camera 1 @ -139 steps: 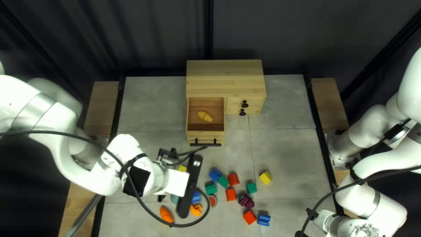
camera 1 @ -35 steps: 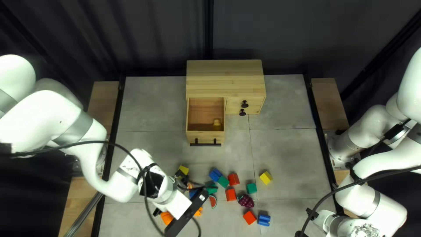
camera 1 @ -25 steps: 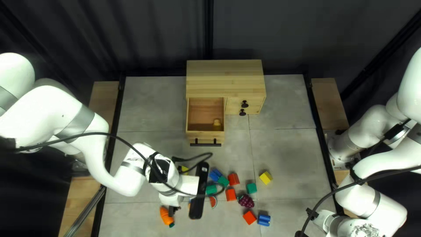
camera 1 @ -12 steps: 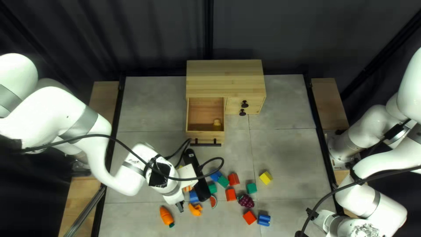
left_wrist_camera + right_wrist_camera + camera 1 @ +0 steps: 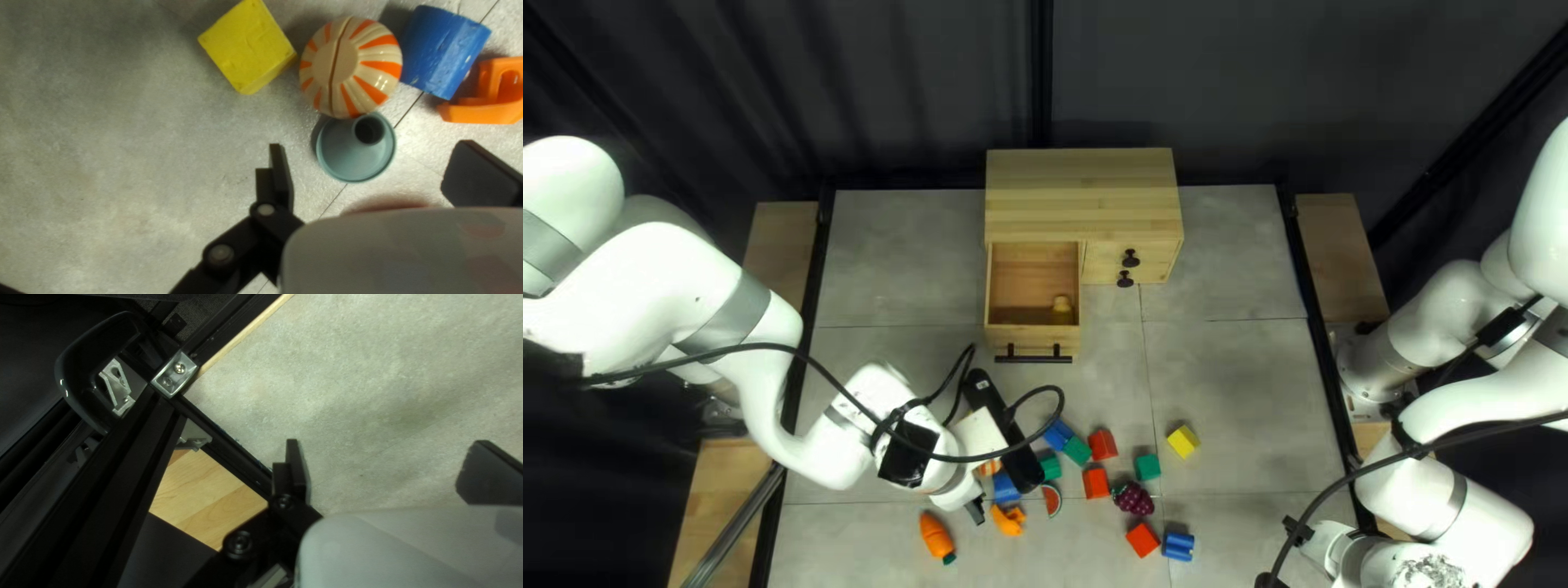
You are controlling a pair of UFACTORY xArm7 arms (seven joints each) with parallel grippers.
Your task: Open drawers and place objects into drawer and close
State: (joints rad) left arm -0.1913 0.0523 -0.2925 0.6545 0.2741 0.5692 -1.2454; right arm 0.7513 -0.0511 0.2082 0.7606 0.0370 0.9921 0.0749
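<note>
Black left tool stands wide apart near a teal toy; right tool likewise spread.

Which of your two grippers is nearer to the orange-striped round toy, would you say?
Left. My left gripper hovers open, with the orange-striped round toy just ahead of it; my right gripper hangs open by the edge of the table, well away from it.
</note>
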